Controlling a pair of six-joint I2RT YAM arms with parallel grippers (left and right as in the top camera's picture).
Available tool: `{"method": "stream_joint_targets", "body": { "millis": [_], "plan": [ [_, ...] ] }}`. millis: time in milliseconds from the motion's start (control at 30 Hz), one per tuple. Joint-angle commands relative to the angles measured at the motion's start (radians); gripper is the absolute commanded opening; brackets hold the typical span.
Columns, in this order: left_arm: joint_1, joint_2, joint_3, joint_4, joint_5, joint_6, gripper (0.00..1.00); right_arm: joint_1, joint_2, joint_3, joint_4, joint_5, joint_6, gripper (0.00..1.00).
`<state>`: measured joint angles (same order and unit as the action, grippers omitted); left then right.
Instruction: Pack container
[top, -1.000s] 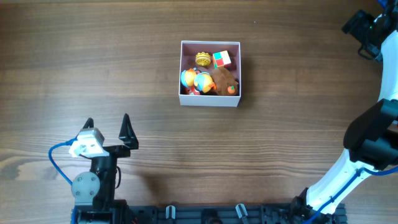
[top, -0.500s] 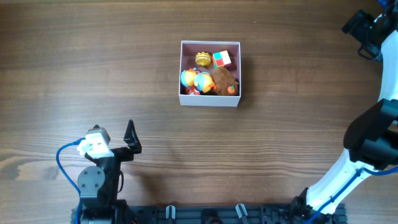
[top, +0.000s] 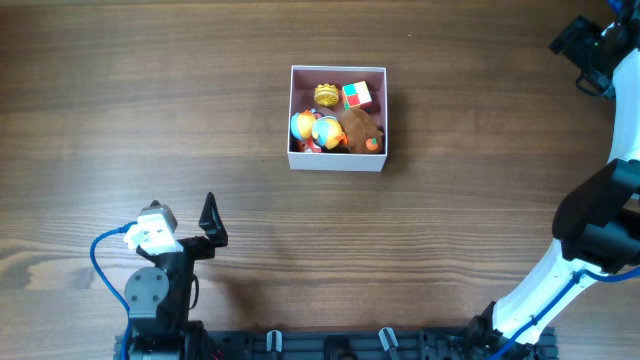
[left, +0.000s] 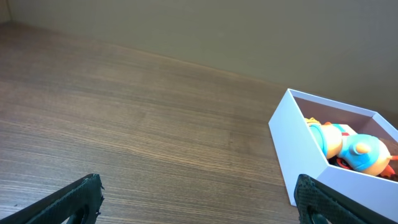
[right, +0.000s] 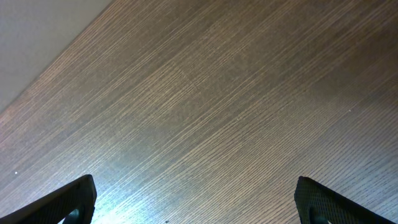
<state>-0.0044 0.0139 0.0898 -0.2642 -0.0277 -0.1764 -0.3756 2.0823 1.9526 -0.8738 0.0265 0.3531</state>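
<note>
The container (top: 337, 160) is a white-walled square box with a pink inside, at the table's centre back. It holds a yellow toy (top: 326, 95), a red-white-green cube (top: 357, 96), a brown plush (top: 360, 128) and orange-blue ducks (top: 315, 130). My left gripper (top: 195, 220) is open and empty at the front left, well short of the box. In the left wrist view (left: 199, 202) the container's wall (left: 292, 149) and a duck (left: 357, 149) show at the right. My right gripper (top: 578, 42) is at the far right back, open and empty over bare wood (right: 199, 199).
The wooden table (top: 120, 100) stretches all around the box. The left arm's base and blue cable (top: 100, 262) are at the front left. The right arm's white link (top: 545, 280) rises along the right edge. A black rail (top: 330, 345) runs along the front edge.
My left gripper has lowered slightly and turned to the right, then held still. The right arm and the box's contents have not moved.
</note>
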Motion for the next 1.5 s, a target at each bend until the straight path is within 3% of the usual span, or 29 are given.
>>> {"method": "stream_joint_targets", "body": {
  "millis": [0, 300, 533, 600, 700, 800, 933, 1100, 1267, 1467],
  "plan": [
    [0.009, -0.011, -0.009, 0.003, 0.009, 0.012, 1.0, 0.006, 0.015, 0.002, 0.002, -0.002, -0.01, 1.0],
    [0.009, -0.011, -0.009, 0.003, 0.009, 0.012, 1.0, 0.012, 0.007, 0.002, 0.007, 0.008, -0.02, 1.0],
    [0.009, -0.011, -0.009, 0.003, 0.009, 0.012, 1.0, 0.188, -0.361, -0.047, 0.158, 0.307, -0.05, 1.0],
    [0.009, -0.011, -0.009, 0.003, 0.009, 0.012, 1.0, 0.224, -0.478, -0.161, 0.275, 0.317, -0.095, 1.0],
    [0.009, -0.011, -0.009, 0.003, 0.009, 0.012, 1.0, 0.273, -0.769, -0.514, 0.568, 0.273, -0.113, 1.0],
    [0.009, -0.011, -0.009, 0.003, 0.009, 0.012, 1.0, 0.275, -1.028, -0.78, 0.745, 0.172, -0.116, 1.0],
    [0.009, -0.011, -0.009, 0.003, 0.009, 0.012, 1.0, 0.275, -1.296, -1.027, 0.792, 0.139, -0.138, 1.0],
    [0.009, -0.011, -0.009, 0.003, 0.009, 0.012, 1.0, 0.275, -1.58, -1.336, 0.999, -0.036, -0.327, 1.0],
    [0.009, -0.011, -0.009, 0.003, 0.009, 0.012, 1.0, 0.275, -1.814, -1.577, 1.047, -0.035, -0.305, 1.0],
    [0.009, -0.011, -0.009, 0.003, 0.009, 0.012, 1.0, 0.275, -2.012, -1.748, 1.046, -0.035, -0.298, 1.0]
  ]
}}
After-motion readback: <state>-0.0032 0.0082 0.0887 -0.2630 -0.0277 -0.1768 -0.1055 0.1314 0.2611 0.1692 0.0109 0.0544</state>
